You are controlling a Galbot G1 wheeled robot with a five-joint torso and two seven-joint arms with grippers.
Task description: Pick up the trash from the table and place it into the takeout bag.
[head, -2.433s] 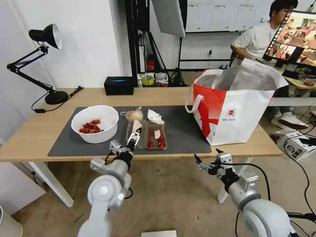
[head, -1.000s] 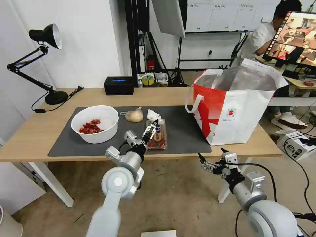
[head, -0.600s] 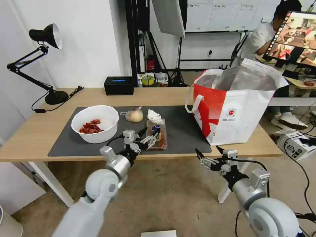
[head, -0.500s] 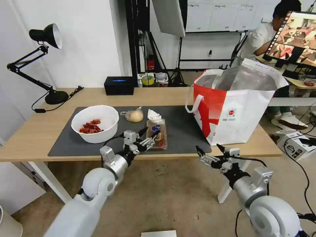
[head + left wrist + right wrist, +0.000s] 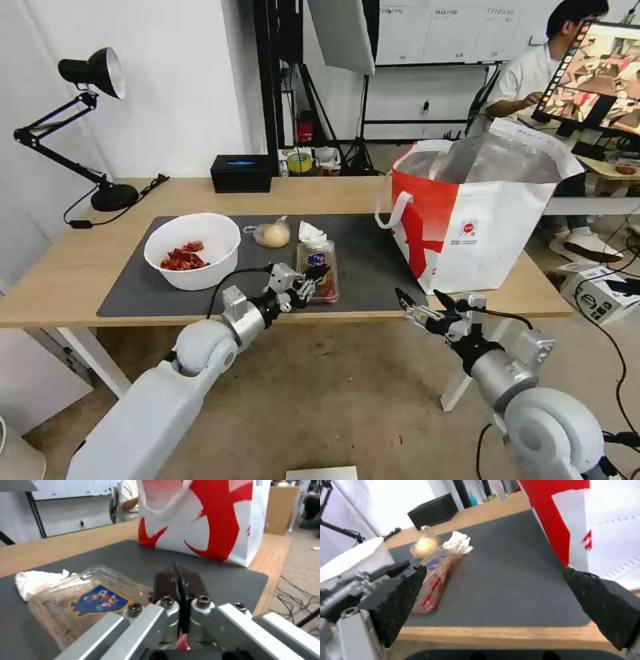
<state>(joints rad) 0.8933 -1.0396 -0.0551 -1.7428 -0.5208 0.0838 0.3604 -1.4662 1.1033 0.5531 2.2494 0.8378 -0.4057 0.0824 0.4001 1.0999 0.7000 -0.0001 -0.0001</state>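
Observation:
The clear tray (image 5: 319, 267) of red tomatoes lies shut on the grey mat (image 5: 377, 270) of the table (image 5: 60, 267). My left gripper (image 5: 315, 274) reaches in from the near left and is shut beside the tray's near edge; in the left wrist view the gripper (image 5: 178, 580) has its pads pressed together beside the tray (image 5: 83, 597). Behind the tray sit the crumpled tissue (image 5: 311, 235) and the bagged beige lump (image 5: 272, 234). The white bowl (image 5: 192, 250) with red scraps stands to the left. The takeout bag (image 5: 480, 227) stands open on the right. My right gripper (image 5: 420, 308) hangs open at the table's front edge.
A black box (image 5: 241, 173) and a desk lamp (image 5: 100, 133) stand at the table's back left. Bare mat lies between the tray and the takeout bag (image 5: 573, 517). A cardboard box (image 5: 600, 290) and cables lie on the floor to the right.
The tray's lid has been folded shut. My left gripper moved to the tray's near-left side, then went from open to shut there. The right gripper rose slightly.

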